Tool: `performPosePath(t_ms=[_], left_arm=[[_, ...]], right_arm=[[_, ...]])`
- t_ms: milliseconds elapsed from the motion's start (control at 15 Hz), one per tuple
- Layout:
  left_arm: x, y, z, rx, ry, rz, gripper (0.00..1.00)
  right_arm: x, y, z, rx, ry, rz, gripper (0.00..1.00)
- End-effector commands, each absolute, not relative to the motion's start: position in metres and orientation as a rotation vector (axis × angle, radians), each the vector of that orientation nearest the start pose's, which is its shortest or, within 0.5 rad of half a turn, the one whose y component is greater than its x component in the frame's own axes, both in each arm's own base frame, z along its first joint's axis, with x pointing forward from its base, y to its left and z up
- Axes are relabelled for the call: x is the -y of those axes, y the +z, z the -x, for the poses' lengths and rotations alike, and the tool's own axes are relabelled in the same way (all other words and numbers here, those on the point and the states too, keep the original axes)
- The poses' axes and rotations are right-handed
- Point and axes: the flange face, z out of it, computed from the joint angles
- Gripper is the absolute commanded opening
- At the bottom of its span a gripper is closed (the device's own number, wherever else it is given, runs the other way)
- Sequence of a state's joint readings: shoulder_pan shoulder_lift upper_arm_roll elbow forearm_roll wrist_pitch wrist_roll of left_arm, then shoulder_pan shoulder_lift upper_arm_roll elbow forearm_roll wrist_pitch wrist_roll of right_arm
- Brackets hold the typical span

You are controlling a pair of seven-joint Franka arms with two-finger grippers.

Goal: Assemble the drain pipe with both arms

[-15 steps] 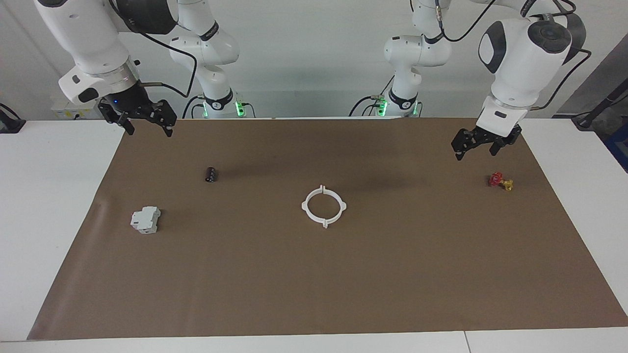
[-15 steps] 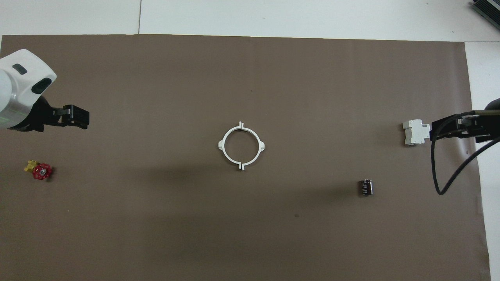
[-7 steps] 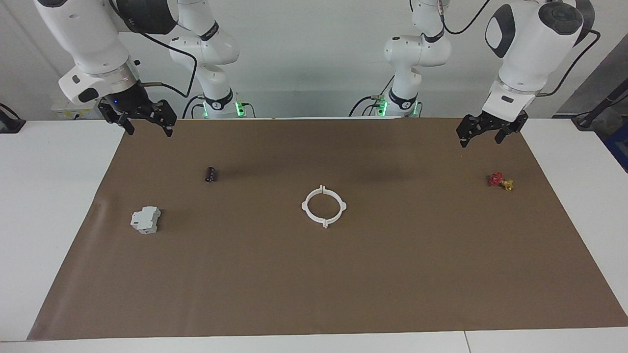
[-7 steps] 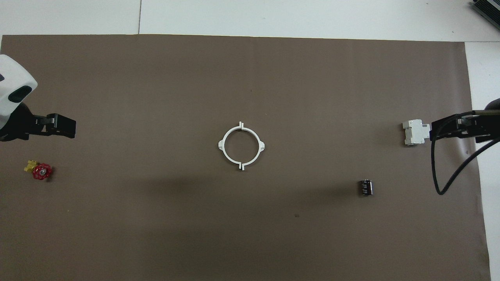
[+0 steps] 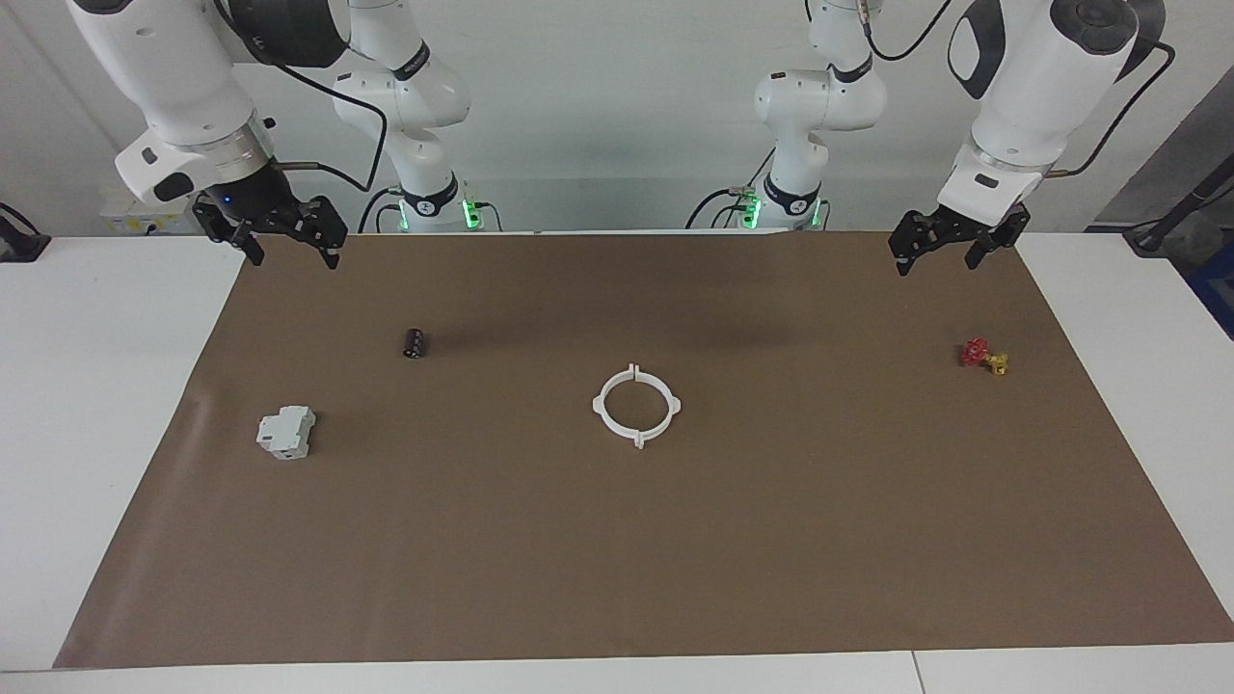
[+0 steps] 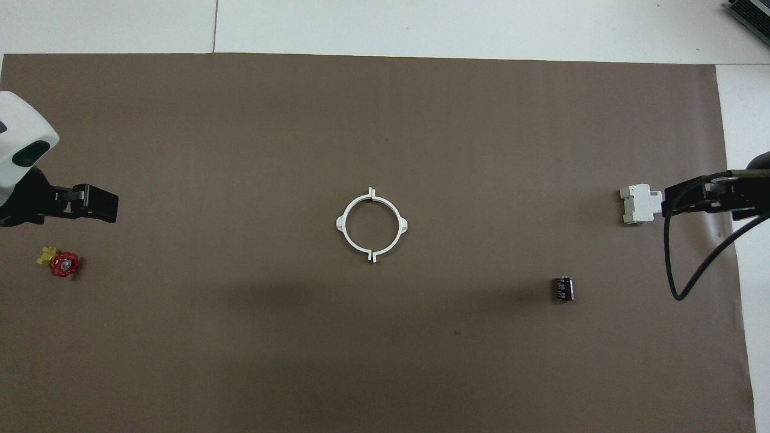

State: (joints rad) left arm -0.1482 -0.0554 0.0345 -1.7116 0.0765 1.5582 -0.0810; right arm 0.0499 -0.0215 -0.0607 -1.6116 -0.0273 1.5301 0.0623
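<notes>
Both open grippers well apart from drain pipe [image 5: 636, 406].

The drain pipe [image 5: 636, 406] (one closed ring) lies mid-mat; left pincer [image 5: 942, 250] and right pincer [image 5: 282, 238] hang open, well apart from it, empty.

You had a white surface [image 5: 106, 405] under a brown mat [image 5: 636, 540], with a plain pale wall [image 5: 617, 116] and even, soft light.
</notes>
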Motion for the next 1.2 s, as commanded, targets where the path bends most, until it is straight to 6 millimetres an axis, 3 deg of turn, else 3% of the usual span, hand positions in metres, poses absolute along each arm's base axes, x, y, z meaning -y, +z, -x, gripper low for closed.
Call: performPosePath(t_ms=[0,201,668,1136], left_arm=[[0.073,0.616,-0.526,-0.123,0.241,3.058,1.00],[0.071,0.626,-0.511,-0.116,0.325,3.088,1.00],[0.083,0.625,-0.514,-0.135,0.293,3.091,1.00],[0.069,0.625,-0.517,-0.110,0.262,3.100,1.00]], right_arm=[[0.008,0.618,-0.540,-0.119,0.067,3.155,1.00],[0.007,0.618,-0.541,-0.116,0.062,3.152,1.00],[0.002,0.619,-0.546,-0.117,0.011,3.092,1.00],[0.008,0.620,-0.548,-0.103,-0.019,3.176,1.00]])
